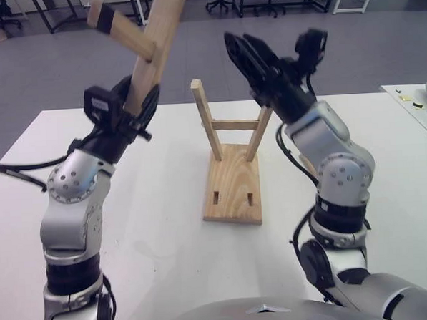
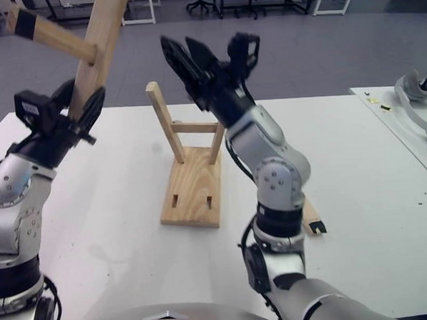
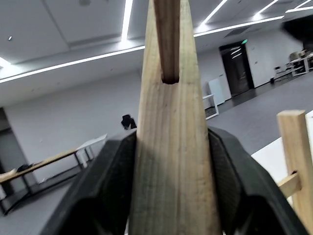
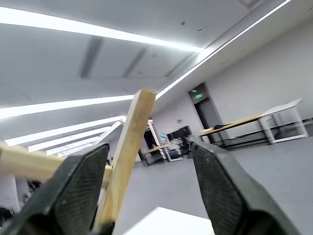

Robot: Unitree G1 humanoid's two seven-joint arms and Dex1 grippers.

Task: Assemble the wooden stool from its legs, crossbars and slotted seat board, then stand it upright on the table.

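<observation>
Left eye view: the left gripper (image 1: 135,99) clamps a pale wooden leg-and-crossbar frame (image 1: 157,34) aloft, left of the slotted light-wood seat board (image 1: 233,191) on the white table (image 1: 387,194), a frame probably stiff, light and smooth, best held low on one leg, while the right gripper (image 1: 242,45) gapes empty.

Seat board (image 1: 233,184) lies flat mid-table, toward the far edge. Two legs (image 1: 206,121) and a crossbar (image 1: 234,124) rise from its far end and block any low pass there. The board's near end, with two slots (image 1: 232,198), is open from above.

Left gripper (image 1: 121,111) clamps a leg frame (image 1: 153,41), tilted high over the table's (image 1: 169,263) left part, with room to pass beneath.

Right gripper (image 2: 177,43), fingers apart, hangs just right of the standing legs, not touching them.

Wood strip (image 2: 313,219) lies on the table beside the right arm's base.
</observation>
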